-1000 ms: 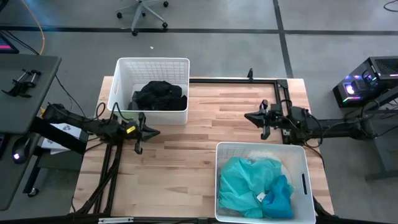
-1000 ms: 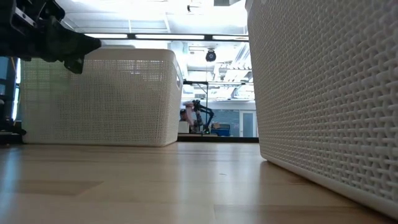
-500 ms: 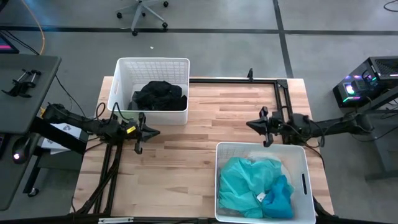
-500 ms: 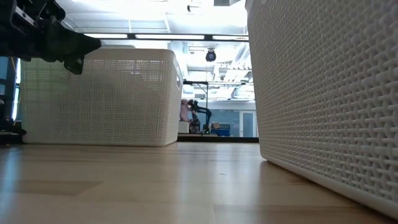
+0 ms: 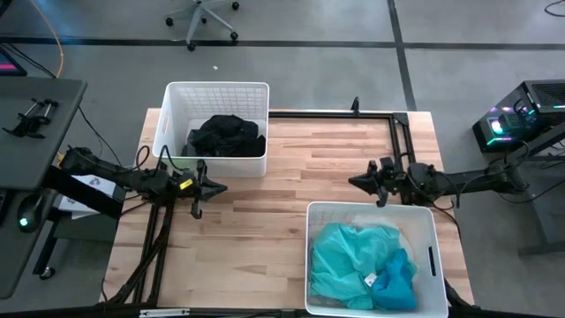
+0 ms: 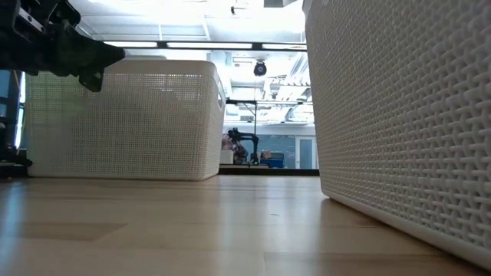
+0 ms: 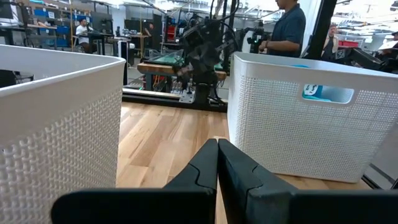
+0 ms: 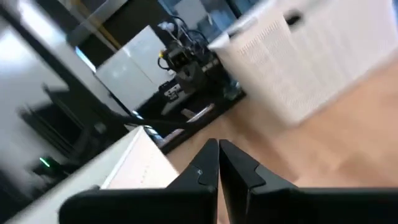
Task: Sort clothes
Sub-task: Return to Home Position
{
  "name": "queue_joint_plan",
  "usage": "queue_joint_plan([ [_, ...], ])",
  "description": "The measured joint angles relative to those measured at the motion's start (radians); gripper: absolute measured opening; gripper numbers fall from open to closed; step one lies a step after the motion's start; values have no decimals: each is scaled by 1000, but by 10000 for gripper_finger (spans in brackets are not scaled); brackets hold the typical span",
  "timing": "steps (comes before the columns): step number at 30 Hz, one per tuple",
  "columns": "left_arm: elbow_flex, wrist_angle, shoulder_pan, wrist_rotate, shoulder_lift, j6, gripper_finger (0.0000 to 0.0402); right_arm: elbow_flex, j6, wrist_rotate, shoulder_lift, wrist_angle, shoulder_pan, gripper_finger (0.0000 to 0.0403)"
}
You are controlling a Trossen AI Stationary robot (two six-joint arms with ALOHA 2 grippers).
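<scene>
Right arm pulls back; sorting looks finished.
Right gripper [image 5: 364,182] shifted toward its bin [image 5: 430,221]; both jaws closed, empty; clothes [image 5: 226,134] binned, desk [image 5: 265,221] bare.

The right wrist view is blurred; the right-hand bin runs off the low view.

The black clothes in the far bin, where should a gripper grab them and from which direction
Best to take the black clothes at the raised crumpled hump in the middle of the pile, coming straight down from above. The white bin walls them in on every side, so only its open top gives access, and the bunched folds there probably give the fingers something to pinch.
</scene>
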Motion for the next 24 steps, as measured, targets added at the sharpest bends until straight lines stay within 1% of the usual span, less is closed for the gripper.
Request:
queue_joint_plan([
  [3,0,0,0,0,0,0,0,0,193,1,1,2,0,0],
  [5,0,0,0,0,0,0,0,0,256,4,1,-8,0,0],
  [9,0,0,0,0,0,0,0,0,254,9,-7,-60,7,0],
  [12,0,0,0,0,0,0,0,2,213,4,-59,-123,28,0],
  [13,0,0,0,0,0,0,0,2,226,8,-82,-139,30,0],
  [16,0,0,0,0,0,0,0,2,365,40,-147,-136,29,0],
  [18,0,0,0,0,0,0,0,4,417,64,-180,-125,25,0],
  [20,0,0,0,0,0,0,0,4,401,75,-212,-130,19,0],
  [21,0,0,0,0,0,0,0,4,357,71,-232,-131,17,0],
  [24,0,0,0,0,0,0,0,4,126,17,-284,-126,14,0],
])
